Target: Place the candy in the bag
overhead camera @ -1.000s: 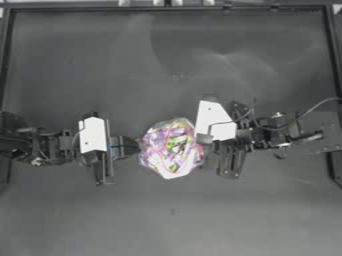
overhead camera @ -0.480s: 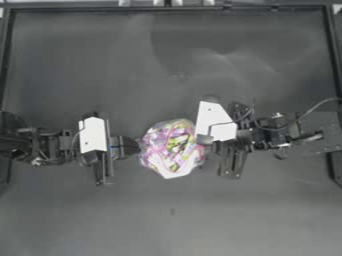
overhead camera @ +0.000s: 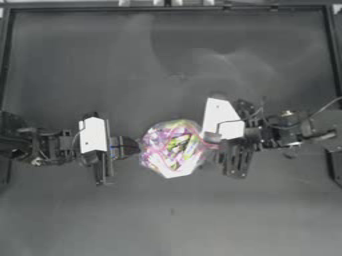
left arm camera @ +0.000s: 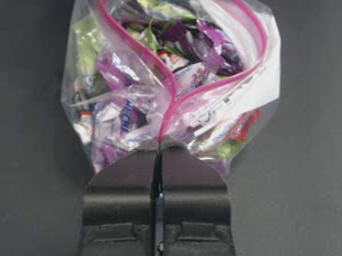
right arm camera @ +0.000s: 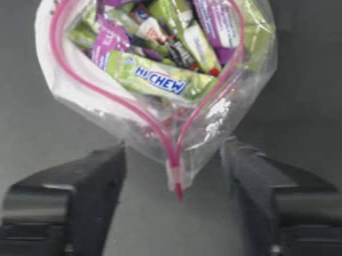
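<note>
Clear plastic bag [overhead camera: 172,148] sits mid-table between both arms, mouth open, pink seal strip [left arm camera: 200,90] spread into a loop. Contents: many wrapped sweets, purple, green, white, pink. One green wrapper [right arm camera: 155,77] reads "HI-CHEW"; other wrappers carry print too blurred to read. Left gripper [left arm camera: 159,150] at the bag's left end, jaws together, clamped on the seal strip's corner. Right gripper [right arm camera: 175,172] at the bag's right end, jaws apart, the strip's other corner hanging between them without touching either. Candy, red-orange: partly visible among the sweets, on the right side of the bag in the left wrist view. Dark table [overhead camera: 167,60].
</note>
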Robot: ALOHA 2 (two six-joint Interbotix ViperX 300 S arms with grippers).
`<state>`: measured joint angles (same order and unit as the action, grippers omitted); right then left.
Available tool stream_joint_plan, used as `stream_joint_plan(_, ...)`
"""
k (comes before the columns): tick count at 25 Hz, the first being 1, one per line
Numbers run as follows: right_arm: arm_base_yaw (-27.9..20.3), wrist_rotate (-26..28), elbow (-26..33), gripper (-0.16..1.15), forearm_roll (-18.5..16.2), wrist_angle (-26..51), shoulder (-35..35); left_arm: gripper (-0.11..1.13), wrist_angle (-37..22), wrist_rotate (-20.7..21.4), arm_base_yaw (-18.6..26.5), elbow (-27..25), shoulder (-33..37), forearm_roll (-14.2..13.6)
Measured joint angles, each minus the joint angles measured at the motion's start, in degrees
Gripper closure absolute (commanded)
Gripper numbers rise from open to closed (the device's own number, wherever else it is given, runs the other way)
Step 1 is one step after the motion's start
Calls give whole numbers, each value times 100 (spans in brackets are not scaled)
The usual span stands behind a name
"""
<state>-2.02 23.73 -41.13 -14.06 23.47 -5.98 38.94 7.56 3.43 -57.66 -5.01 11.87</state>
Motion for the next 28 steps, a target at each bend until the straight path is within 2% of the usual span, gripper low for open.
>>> stream_joint_plan(7,-44,9,-264,2,18,202,-448,86,9,0,0,0,-9,-9)
stream_joint_plan(17,-290,18,-360,2,18,1055,-598,86,0,0,0,0,-9,0)
stream_joint_plan(28,-905,255,-835,2,53,773,-606,86,0,0,-9,0,0,-9)
